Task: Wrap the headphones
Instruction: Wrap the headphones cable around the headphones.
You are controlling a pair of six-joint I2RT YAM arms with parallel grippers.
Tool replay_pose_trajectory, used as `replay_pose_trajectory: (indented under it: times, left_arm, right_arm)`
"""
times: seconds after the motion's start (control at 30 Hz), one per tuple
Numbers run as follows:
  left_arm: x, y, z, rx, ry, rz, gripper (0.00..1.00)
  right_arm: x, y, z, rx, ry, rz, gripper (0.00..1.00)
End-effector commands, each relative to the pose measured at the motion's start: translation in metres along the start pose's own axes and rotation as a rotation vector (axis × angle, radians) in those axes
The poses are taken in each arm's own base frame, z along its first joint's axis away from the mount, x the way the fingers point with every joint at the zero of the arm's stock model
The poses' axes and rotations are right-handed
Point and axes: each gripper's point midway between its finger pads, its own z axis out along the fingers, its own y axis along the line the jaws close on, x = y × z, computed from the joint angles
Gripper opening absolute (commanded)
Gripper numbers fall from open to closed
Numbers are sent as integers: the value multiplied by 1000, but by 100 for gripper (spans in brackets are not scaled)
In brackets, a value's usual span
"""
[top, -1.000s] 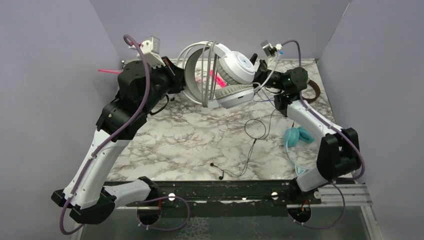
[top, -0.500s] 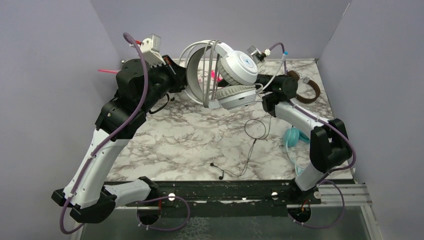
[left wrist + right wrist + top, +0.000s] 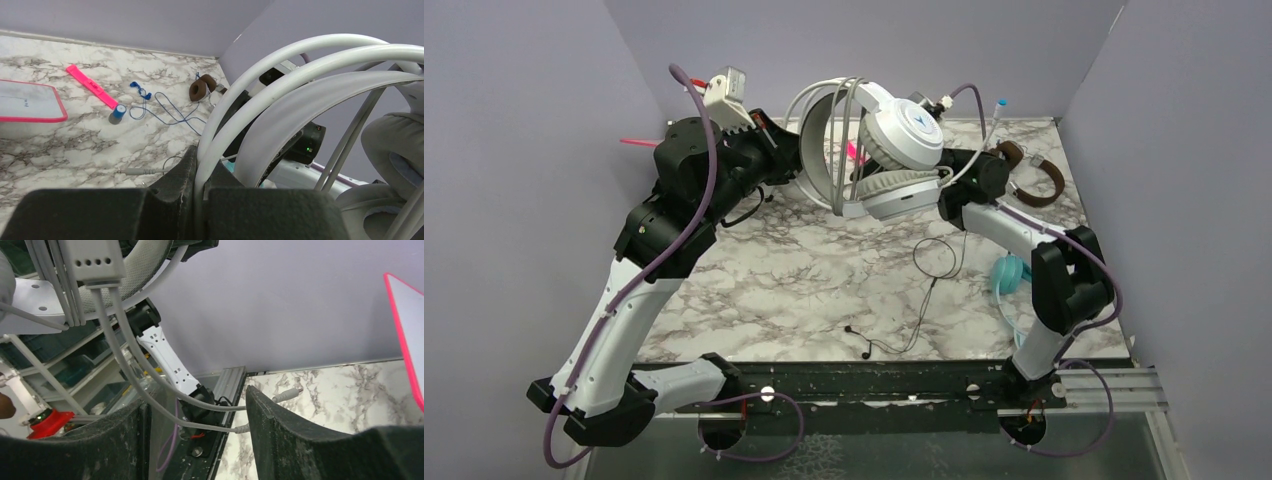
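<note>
The left end effector is clamped shut on the band of the white headphones, which are raised at upper centre. The right end effector, hidden behind the earcups from above, is parted around their cord. The teal headphones are half covered by the bent right arm.

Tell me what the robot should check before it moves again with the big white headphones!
1. Left gripper clamped on the white headphones' headband: ok.
2. Headphones held above the table: ok.
3. White cord running between the right gripper's fingers: ok.
4. Right gripper closed on that cord: not ok, its fingers stand apart.
5. Teal headphones clear of the right arm: cannot tell, they lie partly under it.
</note>
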Motion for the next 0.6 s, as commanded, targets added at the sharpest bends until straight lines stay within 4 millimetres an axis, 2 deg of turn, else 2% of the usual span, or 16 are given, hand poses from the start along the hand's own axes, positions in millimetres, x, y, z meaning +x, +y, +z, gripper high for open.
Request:
replay_pose_trajectory:
  times: [0.0, 0.2, 0.3, 0.4, 0.47, 0.53, 0.57]
  left_arm:
    - [-44, -43, -23, 154, -129, -55, 0]
    - [-47, -45, -26, 162, -137, -60, 0]
    - [-50, -46, -28, 164, -149, -66, 0]
    - [-54, -48, -31, 170, -166, -75, 0]
    - [-60, -44, -32, 150, -201, -90, 0]
    - [-68, -41, -37, 143, -257, -116, 0]
    - [-72, -38, -39, 135, -291, -130, 0]
  right_arm:
    - [-4, 22, 8, -94, 1, -114, 62]
    - [-1, 25, 12, -121, -10, -102, 48]
    - [0, 26, 11, -128, -28, -96, 44]
    - [1, 29, 11, -134, -52, -82, 36]
    - [3, 31, 14, -138, -66, -69, 22]
    - [4, 36, 18, -146, -82, -55, 4]
    - [4, 39, 20, -148, -99, -43, 1]
